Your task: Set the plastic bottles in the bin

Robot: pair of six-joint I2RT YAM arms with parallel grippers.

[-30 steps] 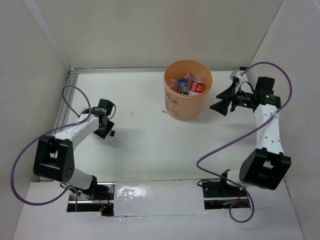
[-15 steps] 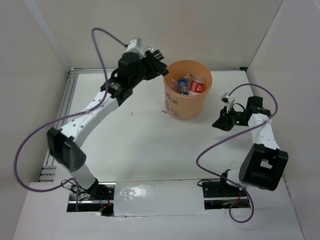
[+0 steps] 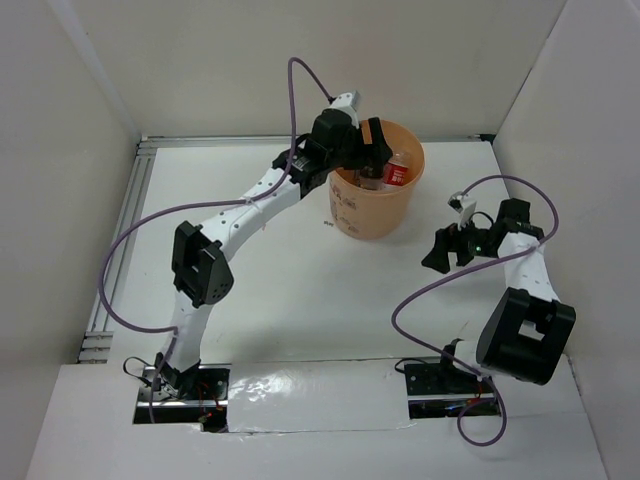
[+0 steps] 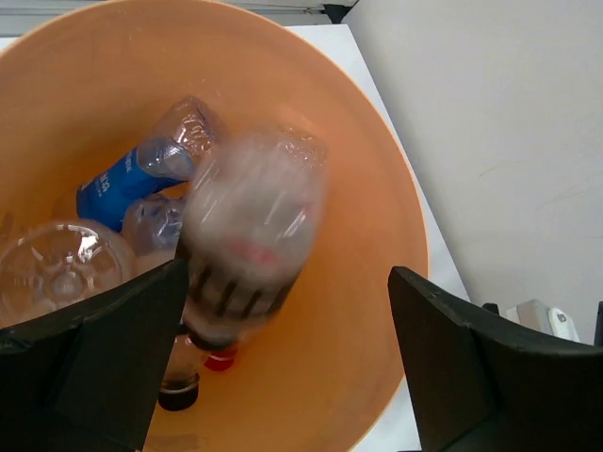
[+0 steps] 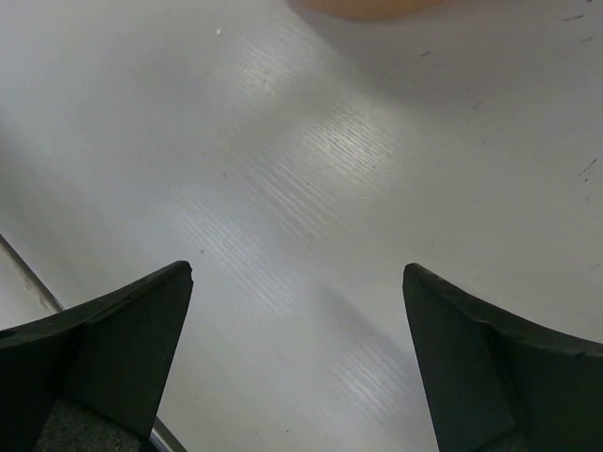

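The top external camera looks down from high over the near edge, taking in the whole table (image 3: 270,290). The left wrist camera peers closely into the bin (image 4: 367,282), which the overhead view shares. The right wrist camera faces the table from close by.

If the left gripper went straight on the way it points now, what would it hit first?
Most likely the blurred bottle just ahead of the open left gripper, then the other bottles lying in the bin. Depth between them is unclear.

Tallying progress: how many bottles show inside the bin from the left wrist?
4: a blurred bottle centre, a blue-labelled bottle behind, two clear bottles left; others may be hidden.
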